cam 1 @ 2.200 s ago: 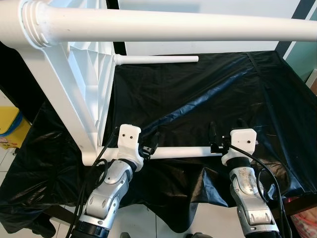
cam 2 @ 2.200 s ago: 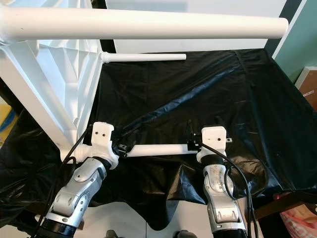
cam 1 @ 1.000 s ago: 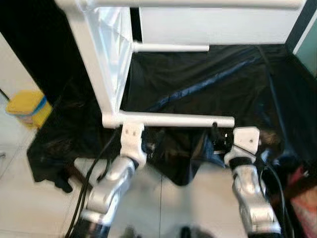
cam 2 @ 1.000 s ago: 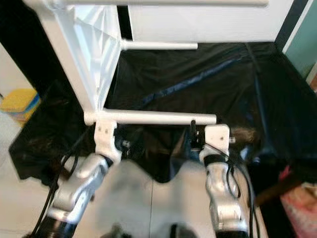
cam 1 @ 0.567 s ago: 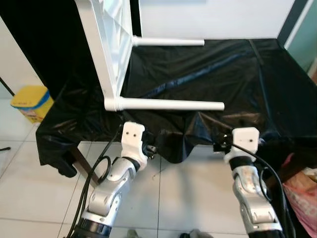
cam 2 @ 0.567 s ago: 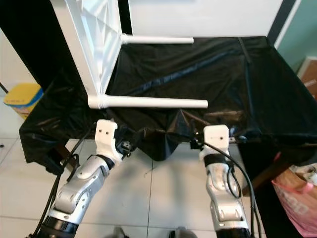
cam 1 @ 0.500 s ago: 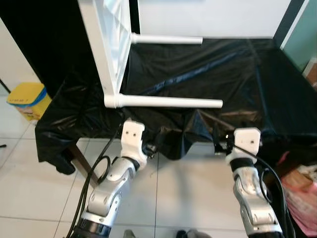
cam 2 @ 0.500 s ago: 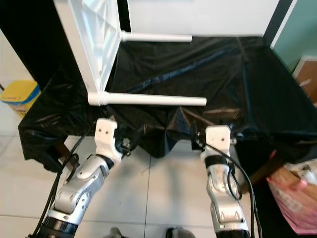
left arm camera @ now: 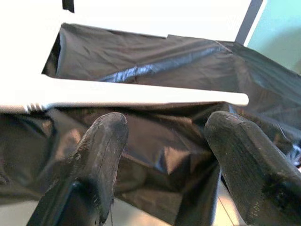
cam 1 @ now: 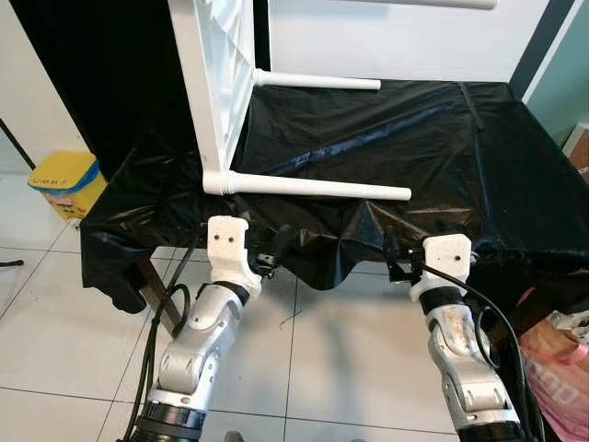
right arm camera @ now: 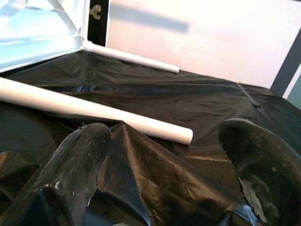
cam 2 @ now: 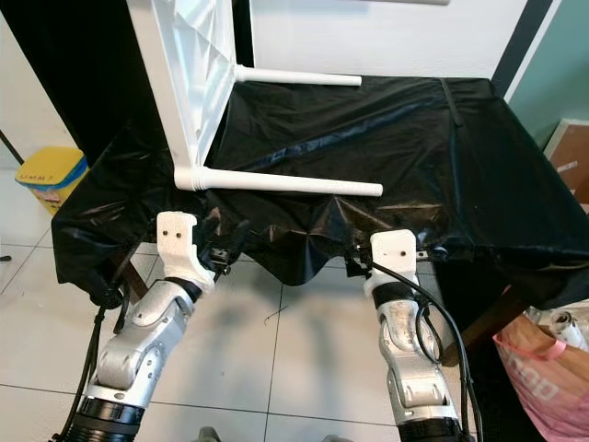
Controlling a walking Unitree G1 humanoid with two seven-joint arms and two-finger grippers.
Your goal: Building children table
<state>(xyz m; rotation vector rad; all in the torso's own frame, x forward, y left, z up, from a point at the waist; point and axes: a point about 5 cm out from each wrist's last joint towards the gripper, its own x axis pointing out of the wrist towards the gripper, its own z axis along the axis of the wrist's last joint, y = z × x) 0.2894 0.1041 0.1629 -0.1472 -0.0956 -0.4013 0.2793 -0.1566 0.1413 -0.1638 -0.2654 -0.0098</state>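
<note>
The white children's table (cam 1: 213, 83) lies on its side on the black-covered counter (cam 1: 479, 175), its nearest leg (cam 1: 313, 188) along the counter's front edge. Just before that edge, over the tiled floor (cam 1: 55, 313), the left end effector (cam 1: 276, 247) and right end effector (cam 1: 391, 261) are both released, fingers spread, grasping nothing.

**White table on its side, both pincers off it**

White table (cam 2: 189, 69) lies tipped on black-sheeted bench (cam 2: 460, 157); two legs point right. Left pincer (cam 2: 225, 247) and right pincer (cam 2: 354, 262) hover at the bench's near edge, touching no leg. Yellow bin (cam 2: 51, 175) on floor, left.
</note>
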